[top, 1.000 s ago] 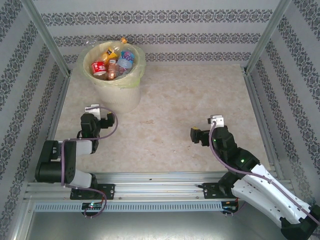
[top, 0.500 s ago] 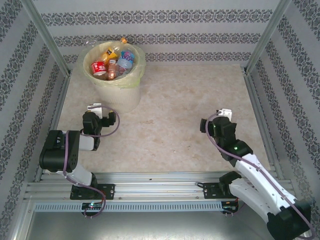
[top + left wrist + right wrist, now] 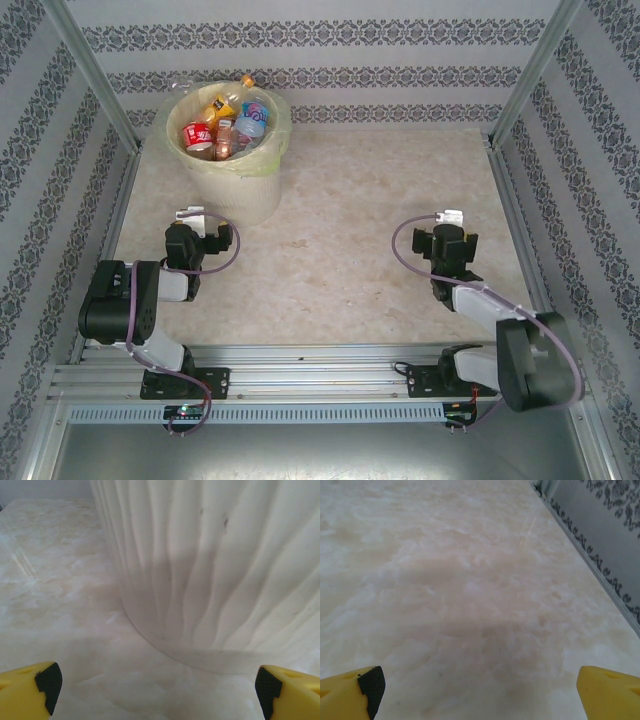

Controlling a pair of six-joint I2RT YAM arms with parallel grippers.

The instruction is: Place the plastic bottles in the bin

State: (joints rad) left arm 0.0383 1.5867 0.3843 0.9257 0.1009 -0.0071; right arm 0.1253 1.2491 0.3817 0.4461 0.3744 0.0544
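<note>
Plastic bottles (image 3: pixel 224 127) inside bin (image 3: pixel 243 196), close ahead of spread left hand (image 3: pixel 156 688).

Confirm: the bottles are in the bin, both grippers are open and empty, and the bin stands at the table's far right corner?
No. The top external view shows the bin at the far left corner, not the right. The bottles are in it, and the left gripper and right gripper are open and empty.
</note>
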